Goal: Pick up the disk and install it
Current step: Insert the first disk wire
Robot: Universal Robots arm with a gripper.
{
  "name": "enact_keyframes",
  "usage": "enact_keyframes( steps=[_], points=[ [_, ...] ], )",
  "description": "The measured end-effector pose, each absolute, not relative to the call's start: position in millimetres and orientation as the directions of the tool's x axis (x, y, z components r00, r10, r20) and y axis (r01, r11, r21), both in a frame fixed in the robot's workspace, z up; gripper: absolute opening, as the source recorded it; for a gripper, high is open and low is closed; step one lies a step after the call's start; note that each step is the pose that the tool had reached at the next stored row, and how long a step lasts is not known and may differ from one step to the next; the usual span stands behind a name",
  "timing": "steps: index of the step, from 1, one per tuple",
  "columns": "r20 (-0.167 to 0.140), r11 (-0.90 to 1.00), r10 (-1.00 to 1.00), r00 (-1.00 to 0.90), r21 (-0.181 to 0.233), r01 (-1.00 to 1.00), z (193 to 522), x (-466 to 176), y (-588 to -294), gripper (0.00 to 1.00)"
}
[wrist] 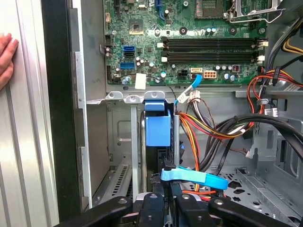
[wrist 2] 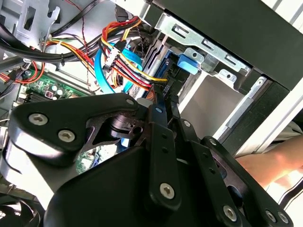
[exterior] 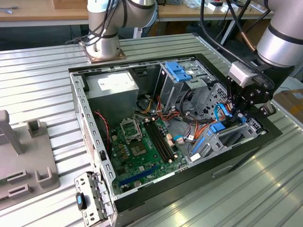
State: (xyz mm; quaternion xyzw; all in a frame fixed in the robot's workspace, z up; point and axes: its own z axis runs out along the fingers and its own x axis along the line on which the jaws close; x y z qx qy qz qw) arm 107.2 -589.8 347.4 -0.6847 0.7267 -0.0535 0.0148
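Blue-framed, the disk (wrist: pixel 157 127) is seen edge-on in the drive bay of the open computer case (exterior: pixel 94 137), at right of the exterior view, long axis running straight ahead of the gripper (wrist: pixel 165 198). Jaws are closed on its near edge.

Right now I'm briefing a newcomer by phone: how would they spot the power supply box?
Find the open computer case, then its corner beside the arm's base. The box is the plain grey metal block there with a white sticker on top, unlike the green board and the blue-tabbed cage next to it.
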Motion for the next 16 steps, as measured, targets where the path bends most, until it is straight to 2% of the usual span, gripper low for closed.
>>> enact_keyframes(
  steps=[16],
  points=[
    [0.045, 0.056, -0.997, -0.061, -0.098, -0.994, 346.1, 107.6, -590.3, 0.17]
  ],
)
